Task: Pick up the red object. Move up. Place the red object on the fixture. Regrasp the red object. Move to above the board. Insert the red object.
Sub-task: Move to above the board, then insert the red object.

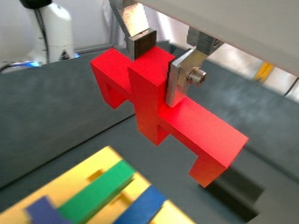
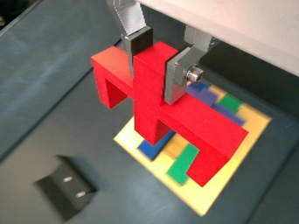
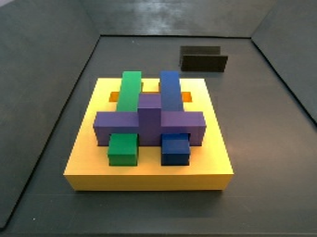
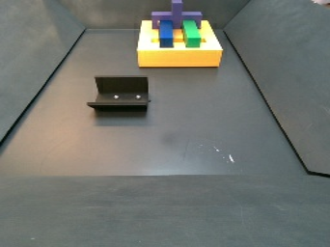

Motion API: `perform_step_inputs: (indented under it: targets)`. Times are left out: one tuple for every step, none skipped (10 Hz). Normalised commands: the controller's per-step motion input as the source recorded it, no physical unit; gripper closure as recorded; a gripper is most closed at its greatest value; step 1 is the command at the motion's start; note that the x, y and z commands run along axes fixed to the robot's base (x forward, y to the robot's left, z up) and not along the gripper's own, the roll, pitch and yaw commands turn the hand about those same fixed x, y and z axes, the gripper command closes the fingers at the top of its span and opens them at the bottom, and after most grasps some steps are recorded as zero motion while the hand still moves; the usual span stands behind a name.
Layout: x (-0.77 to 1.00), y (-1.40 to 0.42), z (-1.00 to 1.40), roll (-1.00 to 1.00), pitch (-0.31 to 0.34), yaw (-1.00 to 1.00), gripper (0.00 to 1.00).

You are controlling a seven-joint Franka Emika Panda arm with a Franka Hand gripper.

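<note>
In both wrist views my gripper [image 1: 162, 63] [image 2: 158, 61] is shut on the red object [image 1: 181, 127] [image 2: 187, 131], its silver fingers clamping the raised central stem. The piece hangs in the air, wide bar spread below the fingers. Under it one wrist view shows the yellow board [image 2: 260, 131] partly covered by the red piece. The black fixture [image 2: 68, 185] [image 1: 239, 192] stands on the dark floor off to one side. Both side views show the board [image 3: 148, 171] [image 4: 180, 58] and the fixture [image 3: 205, 60] [image 4: 120, 94], but neither the gripper nor the red object.
The board carries a purple cross-shaped block [image 3: 148, 120], a green block [image 3: 129, 88] and a blue block [image 3: 169, 88]. Dark walls enclose the floor on all sides. A white stand [image 1: 52, 31] rises beyond the wall.
</note>
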Motion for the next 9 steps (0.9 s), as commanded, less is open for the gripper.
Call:
perform_step_inputs:
  targets:
    - [-0.09, -0.08, 0.02, -1.00, 0.051, 0.03, 1.00]
    - [-0.08, -0.06, 0.02, -0.83, 0.011, 0.02, 1.00]
    - [-0.07, -0.01, 0.00, -0.52, -0.029, 0.01, 1.00]
    - [-0.05, 0.00, 0.00, -0.30, -0.036, 0.00, 1.00]
    - [-0.02, 0.00, -0.36, -0.18, -0.061, 0.00, 1.00]
    - [0.00, 0.00, -0.56, -0.15, -0.043, 0.00, 1.00]
    - [0.00, 0.00, -0.75, -0.20, -0.027, 0.00, 1.00]
    - [-0.07, 0.30, -0.80, -0.19, -0.087, 0.00, 1.00]
    - [0.00, 0.30, -0.68, -0.25, -0.116, 0.07, 1.00]
